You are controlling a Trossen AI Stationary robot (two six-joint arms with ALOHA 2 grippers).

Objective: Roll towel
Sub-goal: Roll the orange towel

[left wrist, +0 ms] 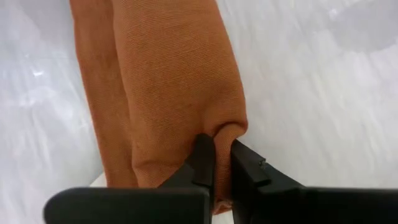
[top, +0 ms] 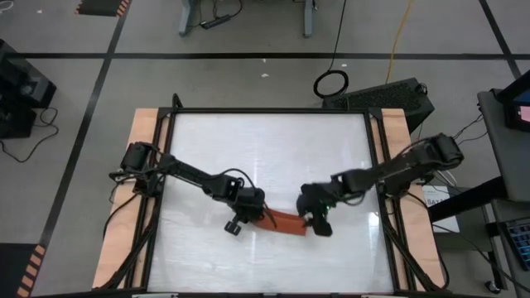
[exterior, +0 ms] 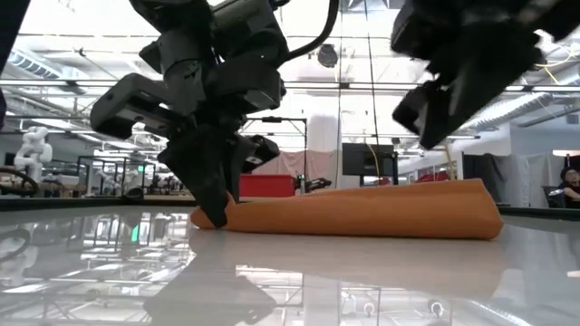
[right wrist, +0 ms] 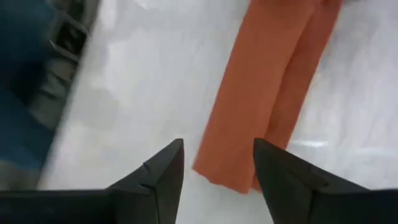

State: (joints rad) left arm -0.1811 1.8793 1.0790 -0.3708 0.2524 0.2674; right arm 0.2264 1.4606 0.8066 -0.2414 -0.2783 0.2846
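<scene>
Two dark arms meet over the white desk [top: 273, 157], where the rust-orange towel [top: 286, 221] lies near the middle as a long, narrow bundle, folded or part-rolled (which one cannot be told). By this showing, the rolling is largely yet to be finished. At one end, the left gripper [left wrist: 221, 158] has its fingers pinched tight on the cloth. At the other, the right gripper [right wrist: 217, 165] hovers with fingers spread wide, holding nothing.
</scene>
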